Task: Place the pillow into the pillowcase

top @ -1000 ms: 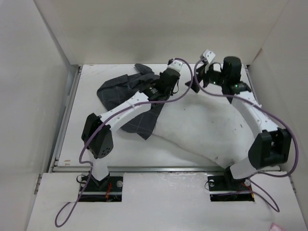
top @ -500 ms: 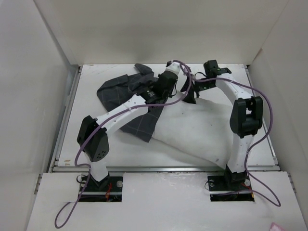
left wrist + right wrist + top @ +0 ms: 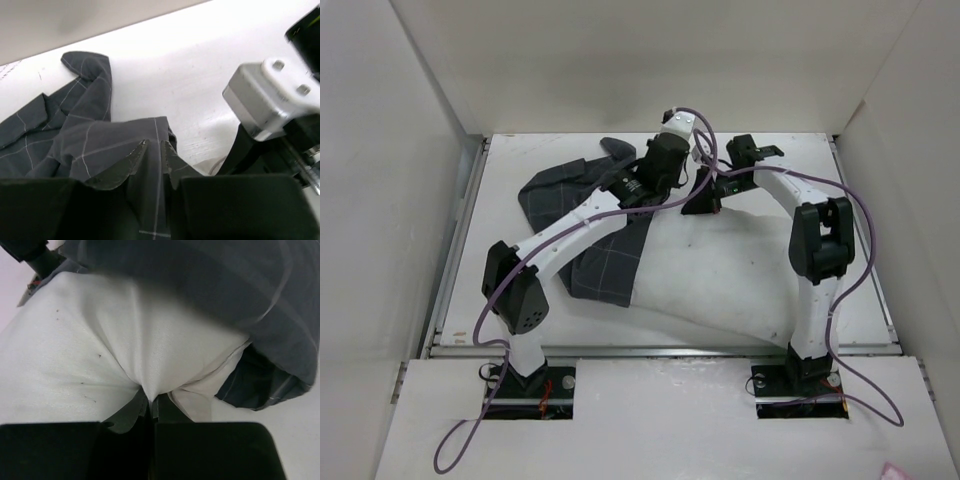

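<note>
While right pincer (image 3: 150, 404) clenches pillow (image 3: 75, 355) fold at its tips | left pincer (image 3: 154, 146) over pillowcase (image 3: 85, 140), grip unclear

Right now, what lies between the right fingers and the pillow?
Nothing: the right wrist view shows the right fingers pinching a fold of the pillow directly.

On table (image 3: 492, 190): pillow (image 3: 740, 270) lies centre to R, slanting from far centre to near R. pillowcase (image 3: 560, 195) lies to its L, on far-L part of table, w/ its R part lapping over pillow's L end. My L gripper (image 3: 152, 155) sits over pillowcase's far R edge. My R gripper (image 3: 151, 402) is just R of it, on pillow's far corner. A pillowcase fold lies over that corner, beyond my fingers.
</note>
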`<state>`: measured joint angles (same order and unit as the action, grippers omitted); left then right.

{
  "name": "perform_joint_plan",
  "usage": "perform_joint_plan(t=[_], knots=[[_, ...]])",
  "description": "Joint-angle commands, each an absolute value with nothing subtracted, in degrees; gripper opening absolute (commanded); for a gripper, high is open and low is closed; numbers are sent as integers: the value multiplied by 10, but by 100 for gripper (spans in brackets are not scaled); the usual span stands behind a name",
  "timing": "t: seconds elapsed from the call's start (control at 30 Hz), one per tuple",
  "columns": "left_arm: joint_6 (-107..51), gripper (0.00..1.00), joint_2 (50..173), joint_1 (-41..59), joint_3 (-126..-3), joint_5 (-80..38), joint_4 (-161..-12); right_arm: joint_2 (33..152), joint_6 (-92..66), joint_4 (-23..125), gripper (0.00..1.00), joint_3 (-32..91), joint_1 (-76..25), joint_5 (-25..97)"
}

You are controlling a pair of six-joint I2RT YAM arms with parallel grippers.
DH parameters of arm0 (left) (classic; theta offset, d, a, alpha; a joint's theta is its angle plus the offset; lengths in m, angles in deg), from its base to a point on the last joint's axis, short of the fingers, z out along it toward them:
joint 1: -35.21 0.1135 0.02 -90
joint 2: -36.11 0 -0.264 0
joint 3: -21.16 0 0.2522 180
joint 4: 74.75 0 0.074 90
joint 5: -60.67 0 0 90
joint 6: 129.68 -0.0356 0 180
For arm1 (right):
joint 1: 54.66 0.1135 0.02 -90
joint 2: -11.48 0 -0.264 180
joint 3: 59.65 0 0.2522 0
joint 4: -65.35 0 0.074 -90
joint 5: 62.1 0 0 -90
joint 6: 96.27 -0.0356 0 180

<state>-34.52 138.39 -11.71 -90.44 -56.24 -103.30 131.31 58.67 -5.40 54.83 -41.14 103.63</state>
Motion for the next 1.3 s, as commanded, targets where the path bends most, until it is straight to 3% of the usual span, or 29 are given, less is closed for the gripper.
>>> perform_joint_plan(t=[0.0, 0.07, 0.27, 0.3, 0.33, 0.4, 0.43, 0.6, 0.83, 1.03, 1.1, 1.13, 1.17, 1.27], knots=[[-329, 13, 1364, -121, -939, -584, -1020, 1321, 580, -90, 0, 564, -408, 1099], [-329, 0, 1364, -121, -939, -584, -1020, 1326, 574, -90, 0, 571, -413, 1099], [-323, 0, 1380, -121, -940, -573, -1056, 1338, 464, -26, 0, 598, -413, 1031], [-323, 16, 1380, -121, -949, -573, -1063, 1306, 397, 42, 0, 562, -413, 996], [-318, 20, 1385, -121, -956, -565, -1076, 1275, 176, 273, 0, 516, -408, 935], [-318, 24, 1385, -121, -956, -558, -1081, 1206, 117, 406, 0, 374, -396, 752], [-323, 36, 1380, -121, -944, -551, -1081, 1153, 117, 437, 0, 347, -396, 746], [-356, 57, 1394, -121, -951, -501, -1075, 1132, 117, 417, 0, 357, -396, 752], [-382, 65, 1440, -103, -980, -498, -1113, 1155, 111, 405, 0, 376, -396, 810], [-382, 56, 1460, -91, -986, -498, -1153, 1145, 111, 405, 0, 371, -396, 803], [-376, 41, 1465, -91, -986, -537, -1159, 1145, 106, 405, 0, 371, -396, 798], [-369, 27, 1465, -91, -986, -546, -1159, 1140, 106, 405, 0, 371, -396, 792], [-369, 20, 1465, -91, -986, -552, -1159, 1140, 99, 405, 0, 371, -396, 791], [-363, 8, 1454, -91, -996, -542, -1145, 1140, 86, 410, 0, 365, -390, 784]])
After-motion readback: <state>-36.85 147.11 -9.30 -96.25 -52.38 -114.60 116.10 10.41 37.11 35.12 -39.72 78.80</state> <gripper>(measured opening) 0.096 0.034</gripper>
